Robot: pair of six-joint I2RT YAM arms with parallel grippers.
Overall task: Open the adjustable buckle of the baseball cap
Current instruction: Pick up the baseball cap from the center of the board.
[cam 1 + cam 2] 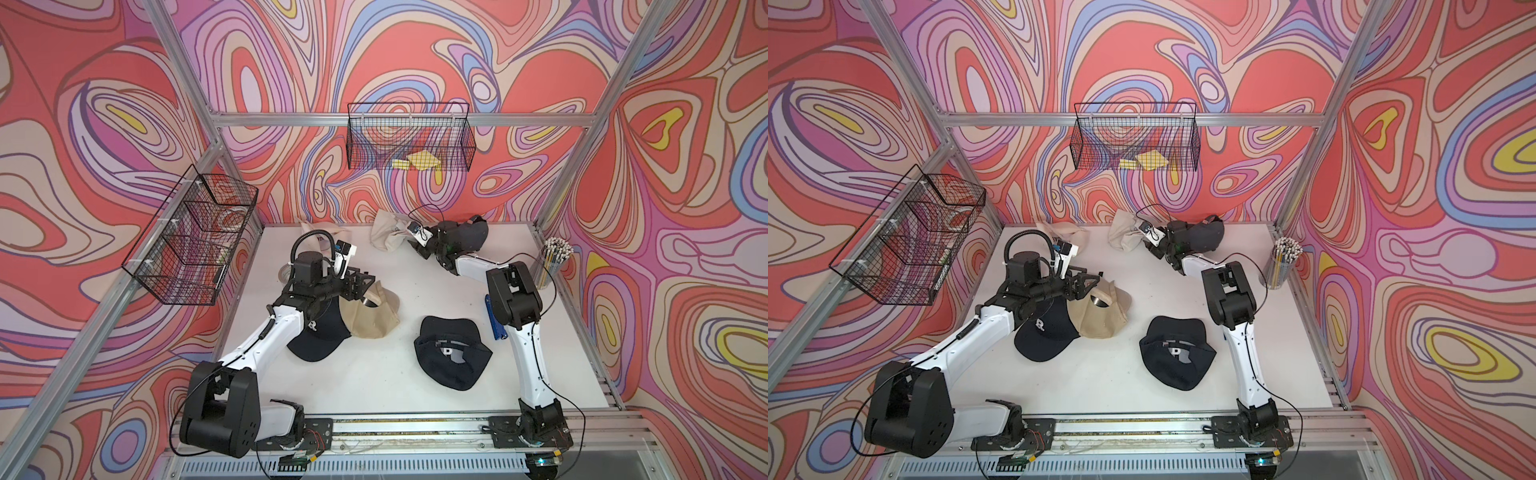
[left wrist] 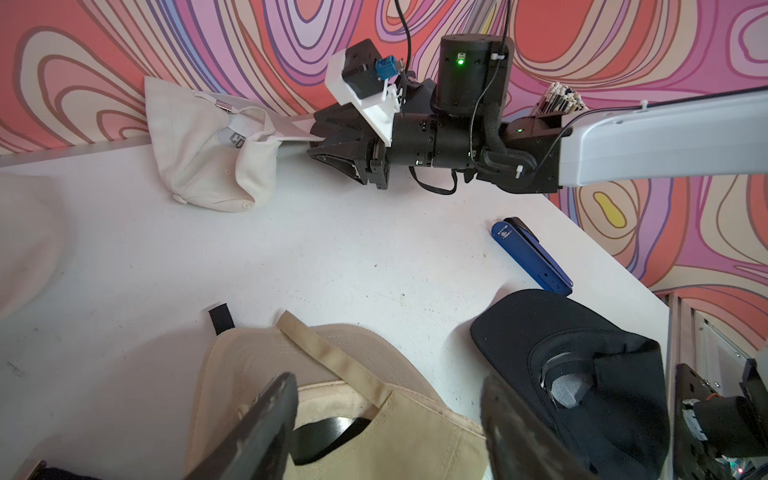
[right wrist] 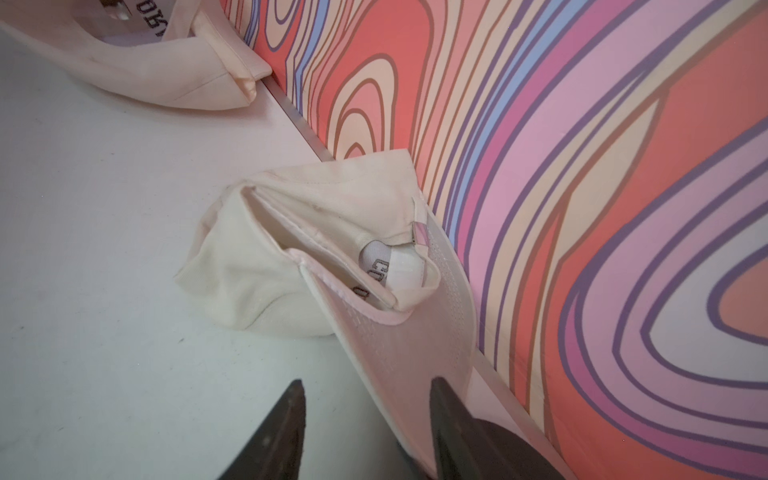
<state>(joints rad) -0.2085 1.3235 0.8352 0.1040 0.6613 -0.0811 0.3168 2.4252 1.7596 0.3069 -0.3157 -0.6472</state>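
My left gripper (image 2: 388,419) hangs open over a tan baseball cap (image 2: 407,432), one finger on either side of its rear opening. The tan strap (image 2: 332,357) lies loose across the cap. In both top views the gripper (image 1: 361,286) is above the tan cap (image 1: 374,318). At the back wall my right gripper (image 3: 368,415) is open, and the brim (image 3: 399,357) of a crumpled white cap (image 3: 266,266) runs between its fingers. That cap's metal buckle (image 3: 420,235) shows on its strap beside the wall. The white cap (image 1: 384,235) also appears in a top view.
A navy cap (image 1: 318,336) lies partly under the left arm and another navy cap (image 1: 451,353) sits mid-table. A second white cap (image 1: 316,232) and a dark cap (image 1: 473,232) are at the back. A blue flat object (image 1: 496,322), a pencil cup (image 1: 555,262) and two wire baskets (image 1: 409,137) (image 1: 191,237) are nearby.
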